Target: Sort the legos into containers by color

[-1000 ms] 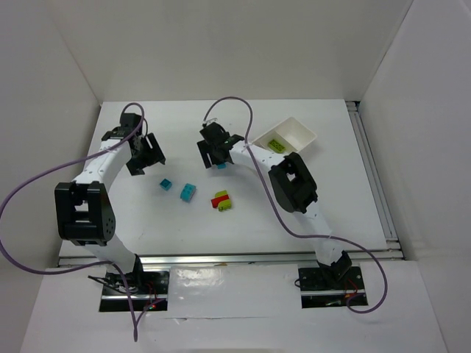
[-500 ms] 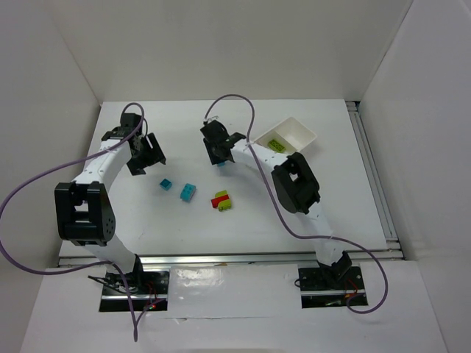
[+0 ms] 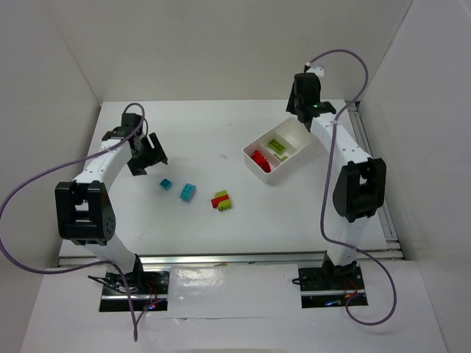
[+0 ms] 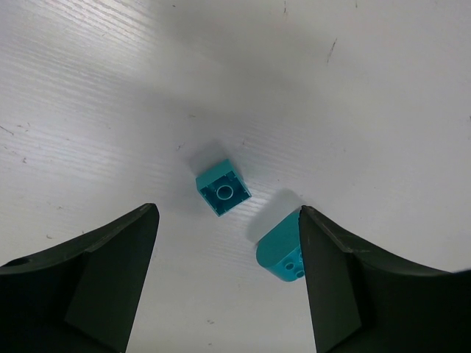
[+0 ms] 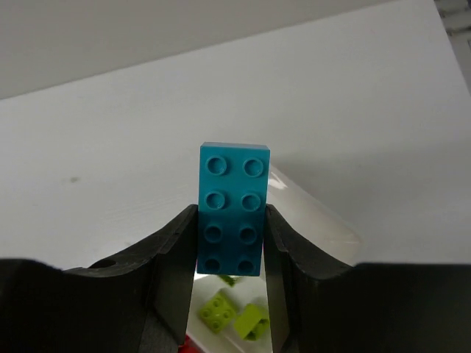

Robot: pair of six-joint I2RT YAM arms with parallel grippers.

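My right gripper (image 5: 230, 246) is shut on a cyan two-by-four lego (image 5: 234, 184), held upright above the white tray (image 5: 324, 224). In the top view this gripper (image 3: 301, 110) hangs by the tray's far end (image 3: 293, 160). Red legos (image 3: 259, 159) fill the near compartment and lime green ones (image 3: 278, 145) the middle one. My left gripper (image 4: 227, 220) is open just above the table, with a small cyan lego (image 4: 223, 191) ahead of its jaws and a second cyan lego (image 4: 283, 254) partly hidden by the right finger (image 4: 346, 294).
A red and green cluster of legos (image 3: 221, 200) lies mid-table, right of the two cyan legos (image 3: 188, 193). White walls enclose the table on three sides. A metal rail (image 3: 372, 176) runs along the right edge.
My right gripper shut on the cyan lego at mid-table, then swung right and back to above the tray's far end. The tray is now uncovered. The left arm has hardly moved.
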